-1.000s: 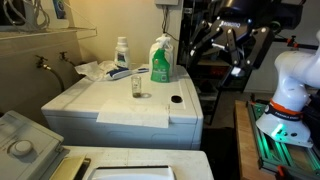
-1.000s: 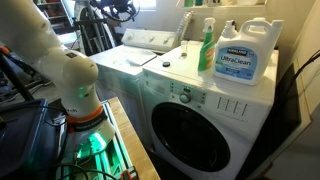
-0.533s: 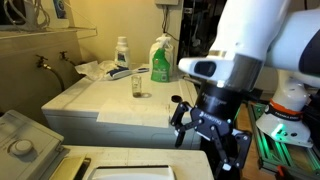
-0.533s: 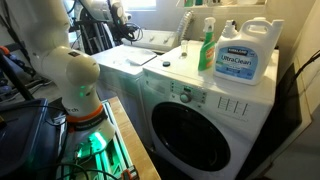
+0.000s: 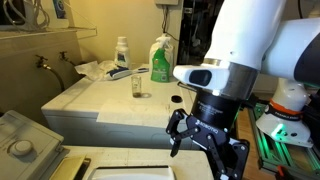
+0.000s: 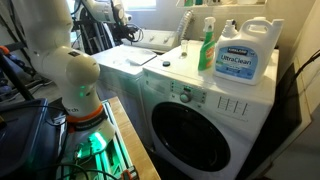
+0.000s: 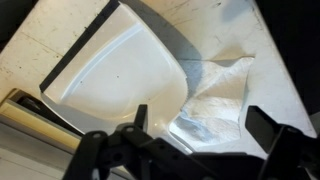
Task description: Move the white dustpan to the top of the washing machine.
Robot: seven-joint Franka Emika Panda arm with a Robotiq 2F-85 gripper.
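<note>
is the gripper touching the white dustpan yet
Apart. In an exterior view the open gripper hangs in the air off to the side of the white dustpan, with bare surface showing between them.

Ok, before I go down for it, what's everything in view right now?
dustpan: one, white with a dark edge, below the gripper in the wrist view
crumpled sheet: one, white, touching the dustpan
washing machine: one, white, front-loading
spray bottle: one, green, on the washing machine
jug: one, white with a blue label, beside the spray bottle
glass: one, clear, on the machine top
small bottle: one, white and blue, by the back wall
arm: one, white
gripper: one, black, open
</note>
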